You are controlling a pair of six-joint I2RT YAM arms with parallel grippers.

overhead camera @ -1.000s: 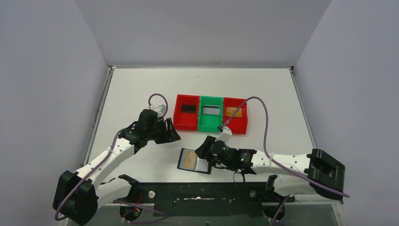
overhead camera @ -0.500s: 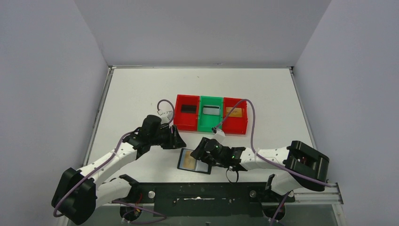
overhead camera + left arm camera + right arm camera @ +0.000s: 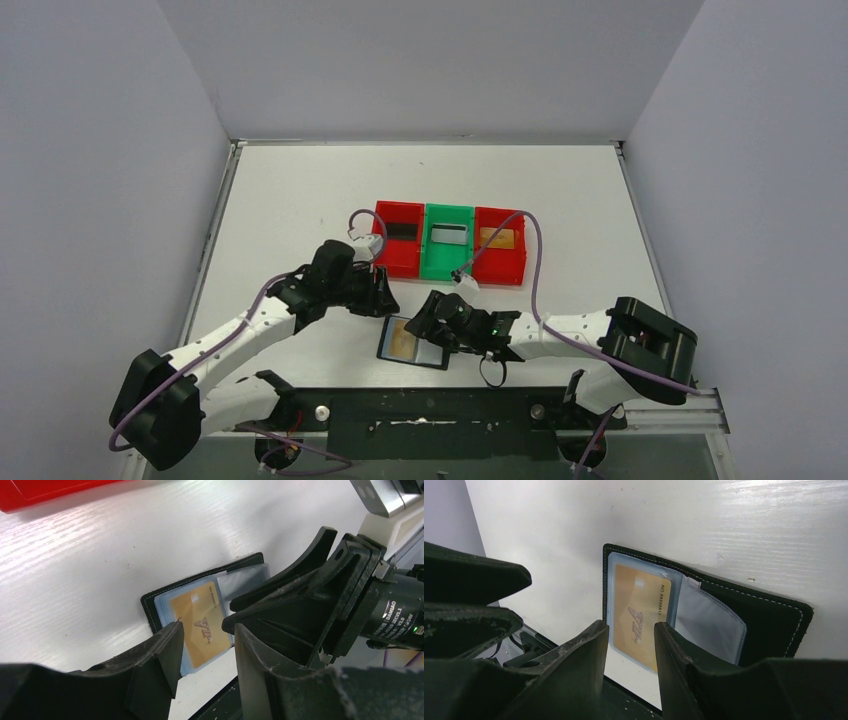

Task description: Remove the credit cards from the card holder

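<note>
The card holder (image 3: 413, 343) lies open near the front edge of your white table (image 3: 300, 190), gold credit card (image 3: 200, 627) pocketed, grey walls (image 3: 430, 60) around. Your left gripper (image 3: 385, 302) and right gripper (image 3: 419, 325) hover over it, narrowly parted and empty.

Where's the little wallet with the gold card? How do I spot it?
Find the row of red and green trays in the middle of the white table. In front of those trays, toward the near edge, lies the card holder. It is flat, black and open, with a gold card showing, and lies on the table, not in a tray.
</note>
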